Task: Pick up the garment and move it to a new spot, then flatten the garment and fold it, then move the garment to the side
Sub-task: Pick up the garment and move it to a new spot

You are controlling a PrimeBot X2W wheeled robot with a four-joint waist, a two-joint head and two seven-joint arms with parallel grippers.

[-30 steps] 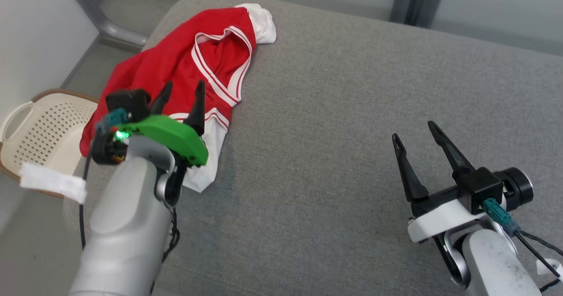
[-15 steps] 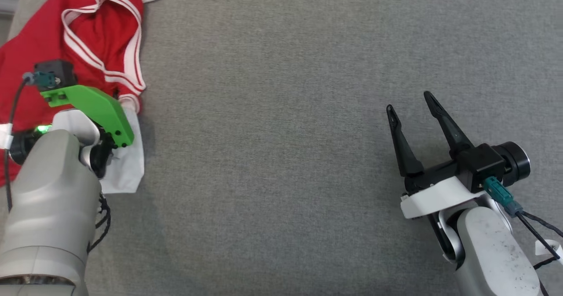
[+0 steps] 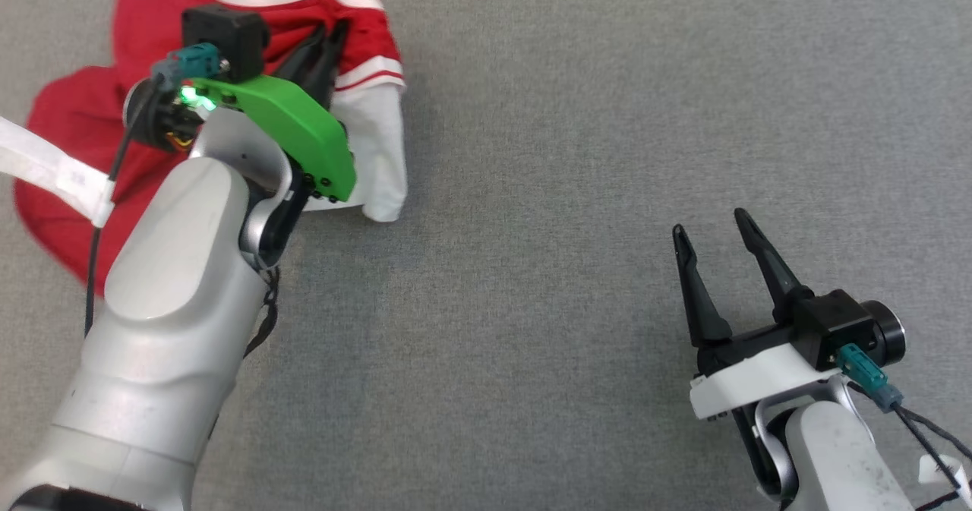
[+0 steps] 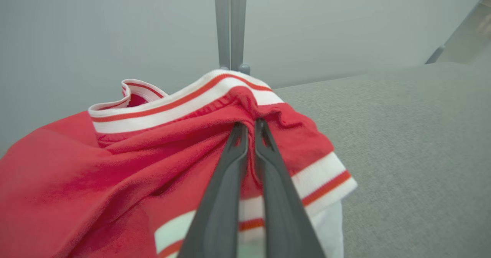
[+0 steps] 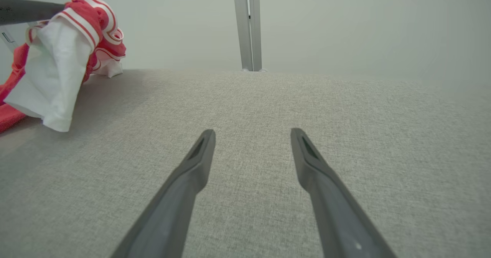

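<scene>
On the grey fabric desk (image 3: 569,154), at 10 o'clock, the left end effector (image 3: 326,33) pinches a crumpled red white-trimmed jersey (image 3: 76,116); the right end effector (image 3: 709,222) is spread.

The grey padded surface (image 3: 569,154) is viewed from above by the head camera. The garment (image 3: 76,116) at ten o'clock is shared: closely along the left hand (image 4: 249,125), distantly from the right wrist.

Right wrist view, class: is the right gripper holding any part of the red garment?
No: the right gripper is open over the grey surface, the garment well apart from it.
</scene>
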